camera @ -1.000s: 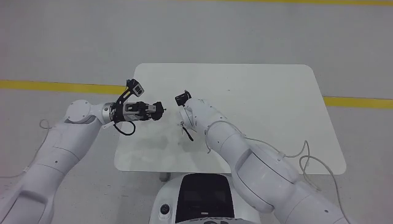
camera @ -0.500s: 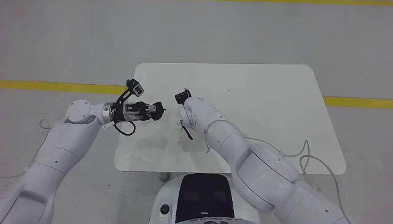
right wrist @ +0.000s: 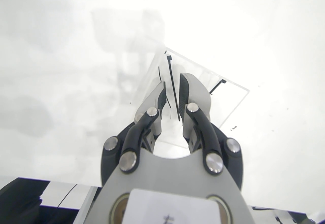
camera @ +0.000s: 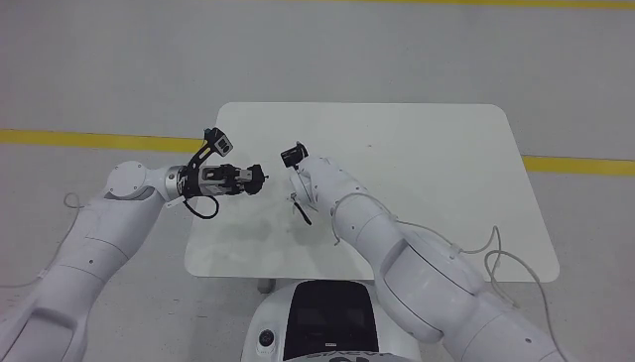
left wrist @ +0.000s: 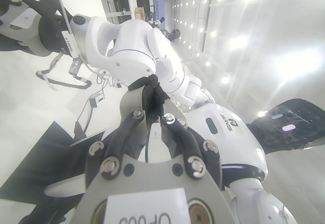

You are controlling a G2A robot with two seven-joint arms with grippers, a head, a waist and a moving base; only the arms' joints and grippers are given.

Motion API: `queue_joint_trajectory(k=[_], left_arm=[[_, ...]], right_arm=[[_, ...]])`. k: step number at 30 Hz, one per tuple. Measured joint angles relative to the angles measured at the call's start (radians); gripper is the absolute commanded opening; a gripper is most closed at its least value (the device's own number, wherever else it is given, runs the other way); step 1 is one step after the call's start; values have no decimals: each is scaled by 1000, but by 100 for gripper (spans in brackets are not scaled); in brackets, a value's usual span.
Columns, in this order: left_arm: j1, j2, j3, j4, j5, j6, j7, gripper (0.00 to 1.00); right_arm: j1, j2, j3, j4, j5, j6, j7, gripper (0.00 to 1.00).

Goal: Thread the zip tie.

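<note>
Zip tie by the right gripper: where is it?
In the right wrist view, the zip tie lies on a clear tray, between the slightly open right gripper's fingers.

The top view looks down from above the arms onto the table (camera: 427, 164). The right wrist view faces that table closely; the left wrist view faces sideways toward the right arm (left wrist: 132, 50).

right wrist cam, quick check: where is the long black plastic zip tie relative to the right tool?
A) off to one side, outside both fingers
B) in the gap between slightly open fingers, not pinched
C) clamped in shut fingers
B: the right tool is slightly open, and the long black plastic zip tie runs along the gap between its fingers, with space visible on both sides.
</note>
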Motion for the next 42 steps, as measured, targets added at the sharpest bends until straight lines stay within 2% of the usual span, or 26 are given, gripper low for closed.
queue_joint_trajectory(k=[6, 11, 26, 36, 42], left_arm=[[0, 0, 0, 0, 0, 0, 0, 0], [0, 0, 0, 0, 0, 0, 0, 0], [0, 0, 0, 0, 0, 0, 0, 0], [0, 0, 0, 0, 0, 0, 0, 0], [0, 0, 0, 0, 0, 0, 0, 0]], right_arm=[[8, 4, 9, -11, 7, 1, -8, 4], [15, 10, 20, -23, 18, -14, -12, 5], [36, 55, 54, -81, 28, -150, 24, 7], [15, 96, 61, -176, -16, -208, 113, 0], [-12, 126, 77, -257, -38, -235, 166, 0]])
